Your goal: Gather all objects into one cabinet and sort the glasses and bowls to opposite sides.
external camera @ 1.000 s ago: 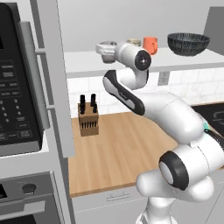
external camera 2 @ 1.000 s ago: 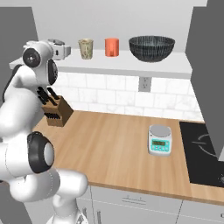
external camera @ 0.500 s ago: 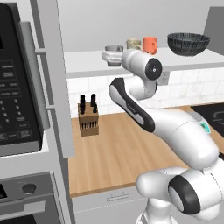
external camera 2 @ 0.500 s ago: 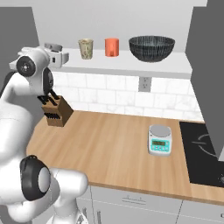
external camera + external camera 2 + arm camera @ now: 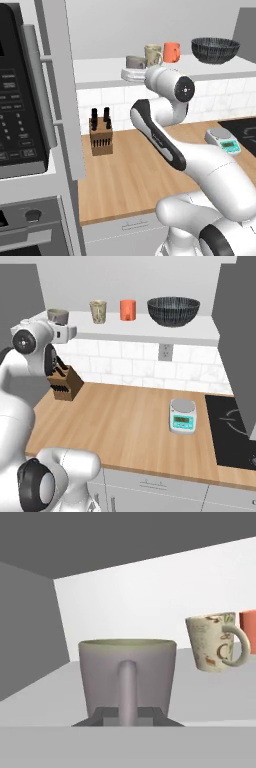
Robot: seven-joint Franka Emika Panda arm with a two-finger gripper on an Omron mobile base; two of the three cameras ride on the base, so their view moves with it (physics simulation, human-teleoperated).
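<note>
My gripper (image 5: 127, 717) is shut on the handle of the grey mug (image 5: 127, 679), which stands upright at the left end of the cabinet (image 5: 45, 687), low over its white bottom board; whether it touches the board I cannot tell. To its right stand the beige patterned mug (image 5: 211, 643) and the orange mug (image 5: 248, 624). From the base, the row along the cabinet board (image 5: 150, 332) runs grey mug (image 5: 58, 316), beige mug (image 5: 98, 311), orange mug (image 5: 128, 309), then the wide dark bowl (image 5: 173, 310) at the right. From the left the same row shows: grey mug (image 5: 135, 62), beige mug (image 5: 152, 54), orange mug (image 5: 171, 51), bowl (image 5: 215, 50).
A wooden knife block (image 5: 65, 383) stands on the wood counter (image 5: 125, 426) below the cabinet's left end. A small kitchen scale (image 5: 182, 416) sits near the black cooktop (image 5: 232, 431). A microwave (image 5: 20, 95) and a tall panel (image 5: 57, 90) close off the left side.
The arm's upper links have swung round while the hand stayed at the cabinet's left end. The grey mug, still gripped, has sunk a little towards the board.
</note>
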